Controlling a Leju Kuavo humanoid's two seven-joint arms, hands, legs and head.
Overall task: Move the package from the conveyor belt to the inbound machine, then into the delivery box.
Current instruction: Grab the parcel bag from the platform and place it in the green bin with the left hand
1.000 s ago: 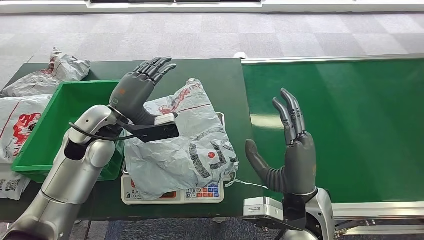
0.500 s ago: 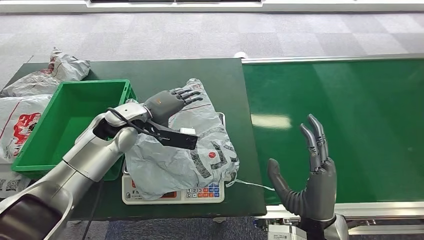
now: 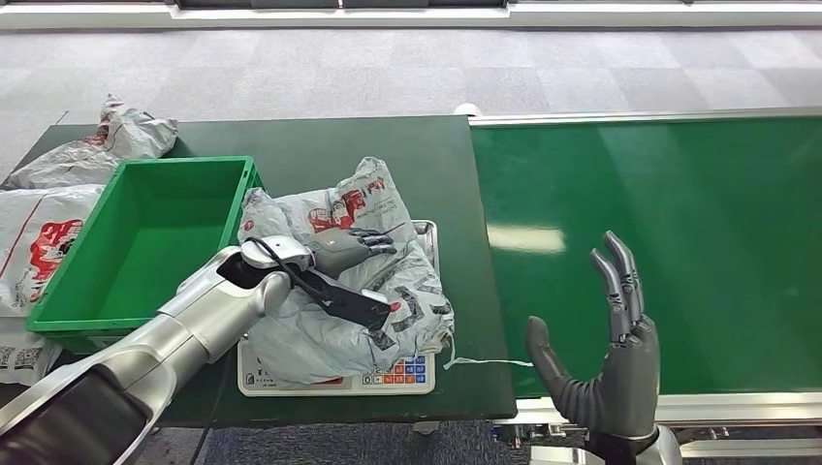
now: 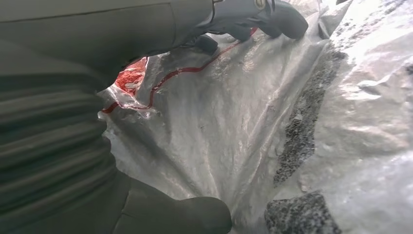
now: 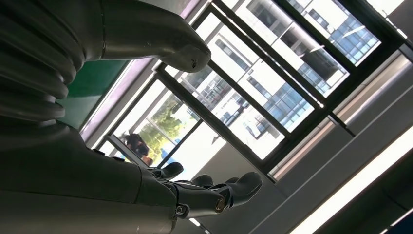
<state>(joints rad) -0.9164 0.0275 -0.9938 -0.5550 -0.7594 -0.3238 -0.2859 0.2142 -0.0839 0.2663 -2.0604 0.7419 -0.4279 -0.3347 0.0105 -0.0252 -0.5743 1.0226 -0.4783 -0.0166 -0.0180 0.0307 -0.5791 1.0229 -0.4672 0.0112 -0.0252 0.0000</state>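
Note:
The package point(image 3: 373, 295), a crumpled grey-white plastic bag with red and black print, lies on the inbound machine point(image 3: 334, 376), a white scale with coloured keys near the table's front. My left hand point(image 3: 351, 247) rests on top of the package, fingers stretched toward the belt. In the left wrist view the fingers point(image 4: 272, 14) and thumb point(image 4: 195, 217) stand well apart with the bag's plastic point(image 4: 234, 122) between them. My right hand point(image 3: 611, 373) is raised, palm facing left and fingers pointing up, over the near edge of the green conveyor belt point(image 3: 679, 223), holding nothing. The green delivery box point(image 3: 58, 291) stands left of the scale.
Other grey parcel bags point(image 3: 44, 232) lie left of the box, and another point(image 3: 131, 131) behind it. The dark green table point(image 3: 388, 150) runs up to the belt's metal edge point(image 3: 640, 116). The right wrist view looks up past my right hand point(image 5: 58, 170) at windows.
My left hand has swung down from raised above the box onto the package, which is now more bunched up. My right hand has drawn back and down toward the belt's near edge.

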